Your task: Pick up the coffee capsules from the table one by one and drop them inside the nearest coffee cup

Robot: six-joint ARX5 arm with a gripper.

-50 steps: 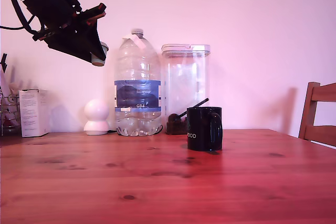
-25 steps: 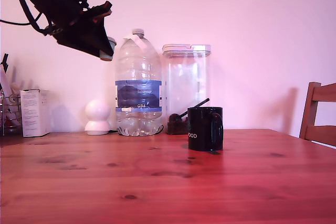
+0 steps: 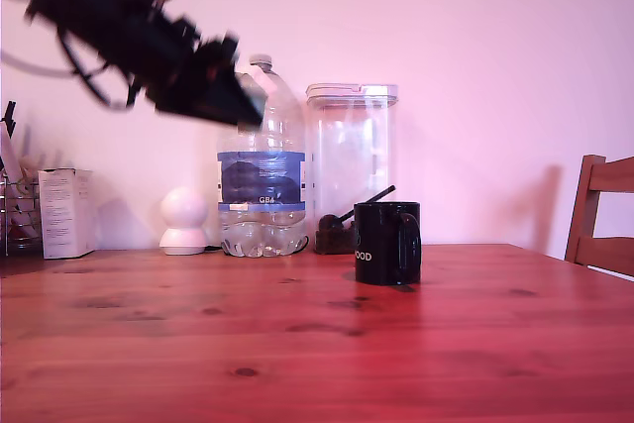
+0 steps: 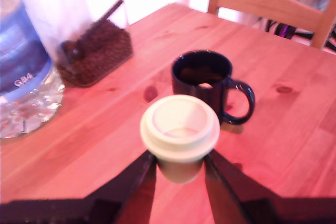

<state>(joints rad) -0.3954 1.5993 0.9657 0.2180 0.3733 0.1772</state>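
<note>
In the wrist view a pale beige coffee capsule with a flared rim sits pinched between my gripper's two dark fingers, rim facing the camera. The glossy black mug stands on the reddish wooden table just beyond the capsule, handle towards the chair, with a small pale shape inside it. In the exterior view my gripper is a motion-blurred dark mass high in the air in front of the bottle's neck, well up and to the exterior view's left of the mug. The capsule cannot be made out there.
Along the wall stand a big water bottle, a clear lidded container, a white ball-shaped gadget, a dark brown lump with a stick and a white box. A wooden chair is at the exterior view's right.
The arm has swung towards the exterior view's right and slightly down, from beside the bottle to in front of its neck, still holding the capsule. Mug and other objects have not moved.
</note>
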